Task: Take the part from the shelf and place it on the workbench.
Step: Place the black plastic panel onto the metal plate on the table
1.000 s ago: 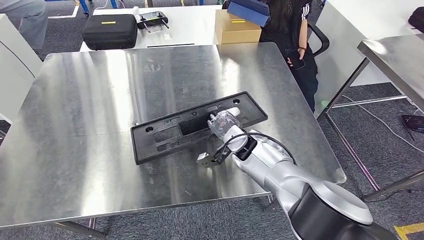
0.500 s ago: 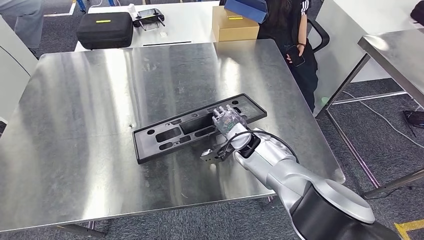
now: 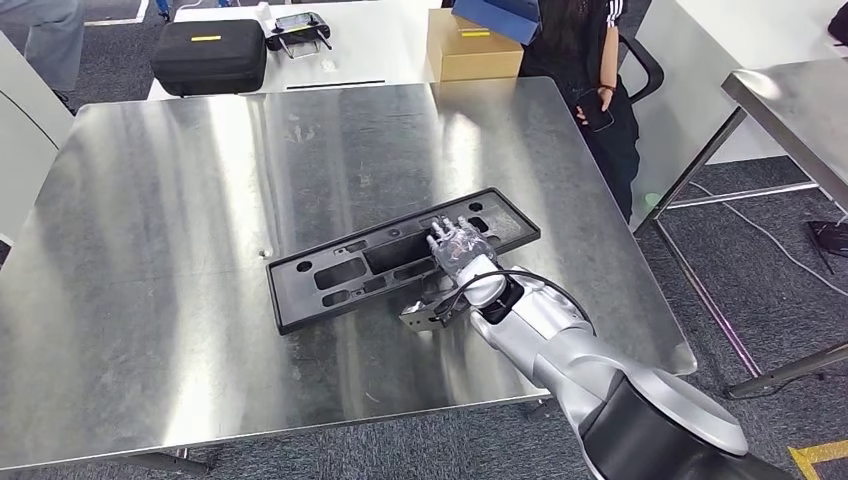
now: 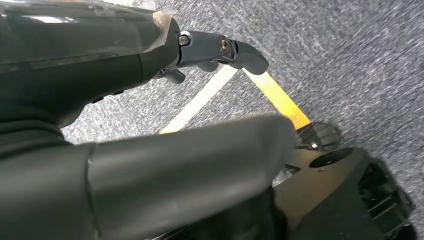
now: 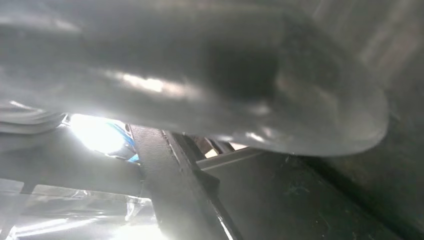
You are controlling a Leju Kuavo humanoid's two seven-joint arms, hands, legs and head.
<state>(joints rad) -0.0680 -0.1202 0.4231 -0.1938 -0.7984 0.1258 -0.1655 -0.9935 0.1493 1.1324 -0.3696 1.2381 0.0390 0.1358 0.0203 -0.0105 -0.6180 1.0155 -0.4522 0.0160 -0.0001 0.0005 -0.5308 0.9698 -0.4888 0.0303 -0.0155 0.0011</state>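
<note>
The long black part point(image 3: 400, 257) lies flat across the table point(image 3: 150, 250), slanting toward its right edge, under the right hand point(image 3: 458, 243), whose fingers look spread on it, grip unclear.

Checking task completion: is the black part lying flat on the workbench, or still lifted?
Flat, it appears: the black part lies along the workbench top, with the right hand resting on it. Whether the hand grips it: cannot tell.

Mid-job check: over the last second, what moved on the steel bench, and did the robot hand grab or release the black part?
The right robot hand eased a little to the right and lower in the head view, staying on the black part; its fingers look more spread. The part shifted slightly with it, lying flat on the workbench. Part of the shift is camera motion. No clear release; whether it is gripped cannot be told. The black case and cardboard box stayed put.
</note>
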